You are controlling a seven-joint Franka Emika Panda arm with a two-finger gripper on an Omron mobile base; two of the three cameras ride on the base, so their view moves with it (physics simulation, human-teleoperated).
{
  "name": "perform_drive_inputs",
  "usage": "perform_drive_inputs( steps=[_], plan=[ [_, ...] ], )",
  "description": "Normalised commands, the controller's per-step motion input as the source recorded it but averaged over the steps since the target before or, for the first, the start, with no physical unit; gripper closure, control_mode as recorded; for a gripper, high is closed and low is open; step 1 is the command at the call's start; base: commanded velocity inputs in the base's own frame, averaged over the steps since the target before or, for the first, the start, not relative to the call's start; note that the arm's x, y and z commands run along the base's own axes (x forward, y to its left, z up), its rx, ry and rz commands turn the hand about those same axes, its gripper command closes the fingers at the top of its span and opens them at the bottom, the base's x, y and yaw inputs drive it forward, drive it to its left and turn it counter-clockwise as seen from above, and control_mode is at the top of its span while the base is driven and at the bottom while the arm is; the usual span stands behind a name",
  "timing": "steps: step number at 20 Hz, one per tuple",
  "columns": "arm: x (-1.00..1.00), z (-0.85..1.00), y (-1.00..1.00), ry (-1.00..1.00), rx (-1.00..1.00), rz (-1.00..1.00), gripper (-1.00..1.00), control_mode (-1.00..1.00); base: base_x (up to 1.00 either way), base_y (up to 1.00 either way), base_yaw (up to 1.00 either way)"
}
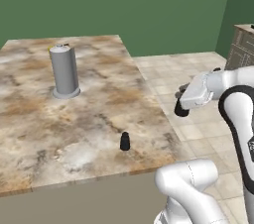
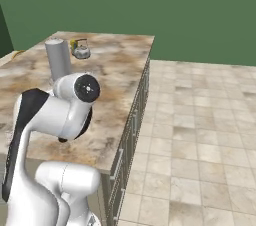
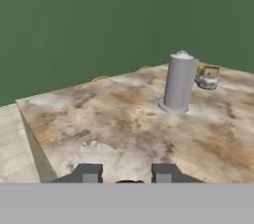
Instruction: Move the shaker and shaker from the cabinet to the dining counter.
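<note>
The gripper hung off the right edge of the marbled tabletop, above the tiled floor. Its fingers were drawn in and pinching a small black shaker, whose dark rounded body showed at the end of the white hand in the left base view. In the hand view the two dark finger tips rose at the bottom with a sliver of that dark top between them.

A second black shaker stood upright on the tabletop, near its near right corner, well apart from the held one and free of any contact with the arm.

Farther back and to the left on the same tabletop stood a tall grey metal cylinder, upright on its wider base. Just beyond it, toward the far edge, sat a small metal kettle with a yellowish patch. A green wall closed the scene behind, and a grey-brown panelled cabinet showed at the far right.
</note>
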Motion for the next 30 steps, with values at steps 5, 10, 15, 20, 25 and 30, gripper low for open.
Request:
perform_drive_inputs(
  steps=[5, 10, 15, 20, 25, 30],
  plan=[
    [0.7, -0.19, 0.0, 0.06, 0.0, 0.47, 1.0, -1.0, 0.0, 0.0, 0.0],
    [0.25, -0.28, 0.0, 0.02, 0.0, 0.37, 1.0, -1.0, 0.0, 0.0, 0.0],
    [-0.02, -0.43, 0.0, 0.0, -0.02, 0.15, 1.0, -1.0, 0.0, 0.0, 0.0],
    [0.0, -0.36, 0.0, 0.0, 0.0, 0.01, 1.0, -1.0, 0.0, 0.0, 0.0],
    [0.0, -0.33, 0.03, 0.0, -0.01, 0.0, 1.0, -1.0, 0.0, 0.0, 0.0],
    [-0.02, -0.27, 0.07, -0.03, -0.01, 0.0, 1.0, -1.0, 0.0, 0.0, 0.0]
  ],
)
